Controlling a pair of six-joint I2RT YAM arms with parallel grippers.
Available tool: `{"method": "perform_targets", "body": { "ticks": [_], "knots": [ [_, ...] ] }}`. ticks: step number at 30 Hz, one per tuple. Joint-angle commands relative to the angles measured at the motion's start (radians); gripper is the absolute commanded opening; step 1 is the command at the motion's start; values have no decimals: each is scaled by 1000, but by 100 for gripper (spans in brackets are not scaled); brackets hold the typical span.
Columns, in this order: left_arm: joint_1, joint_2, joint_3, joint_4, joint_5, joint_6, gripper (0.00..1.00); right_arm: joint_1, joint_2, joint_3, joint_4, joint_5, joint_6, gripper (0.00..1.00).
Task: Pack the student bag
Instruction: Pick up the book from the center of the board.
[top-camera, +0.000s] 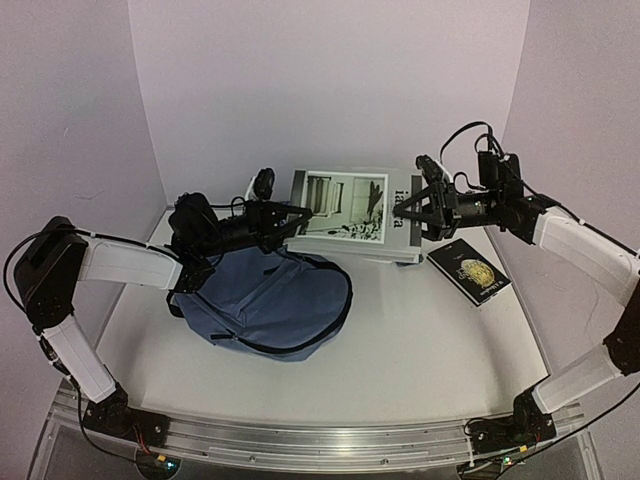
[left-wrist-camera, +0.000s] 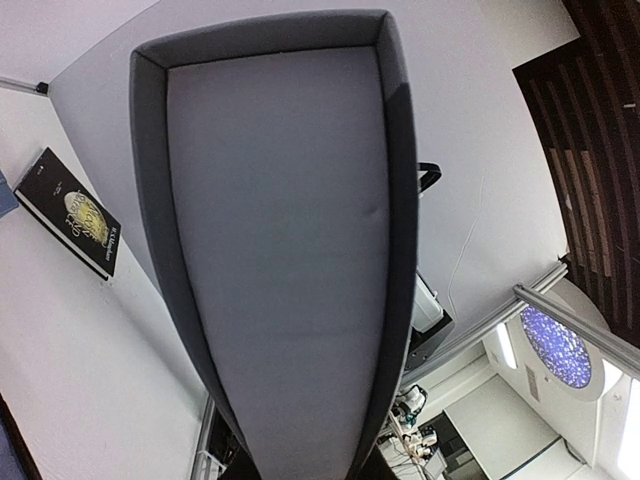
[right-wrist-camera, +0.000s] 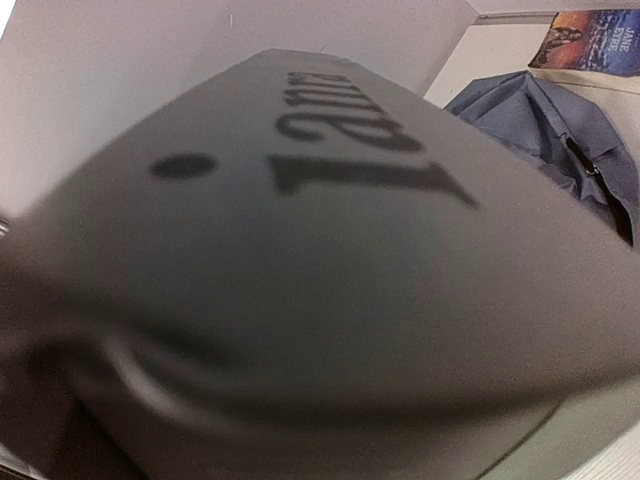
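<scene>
The student bag (top-camera: 265, 300), slate-blue and soft, lies flat on the table left of centre; it also shows in the right wrist view (right-wrist-camera: 545, 120). Above its far edge hangs a large grey book (top-camera: 345, 208) with a black-and-white photo on its cover. My left gripper (top-camera: 298, 222) is shut on the book's left edge, and the book's plain grey side (left-wrist-camera: 280, 250) fills the left wrist view. My right gripper (top-camera: 403, 215) straddles the book's right edge with its jaws apart. The lettered cover (right-wrist-camera: 330, 280) fills the right wrist view and hides those fingers.
A small black book (top-camera: 470, 270) with a gold emblem lies on the white table (top-camera: 420, 340) at the right, also seen from the left wrist (left-wrist-camera: 70, 212). A colourful book cover (right-wrist-camera: 590, 40) shows beyond the bag. Curved white walls close in the back.
</scene>
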Motion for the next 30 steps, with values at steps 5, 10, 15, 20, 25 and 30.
{"method": "perform_targets", "body": {
  "ticks": [5,10,15,20,25,30],
  "knots": [
    [-5,2,43,58,23,-2,16,-4,8,19,43,-18,30,46],
    [-6,-24,40,-33,20,51,25,-4,14,12,47,-31,59,31],
    [-6,-103,26,-253,-34,179,57,-9,7,9,47,-32,82,15],
    [-6,-270,47,-725,-232,457,86,-56,-35,-28,46,-1,108,12],
    [-38,-320,135,-1209,-468,725,89,-131,-86,-108,38,83,121,9],
    [-199,-155,307,-1561,-679,944,82,-215,-104,-181,21,123,138,8]
  ]
}}
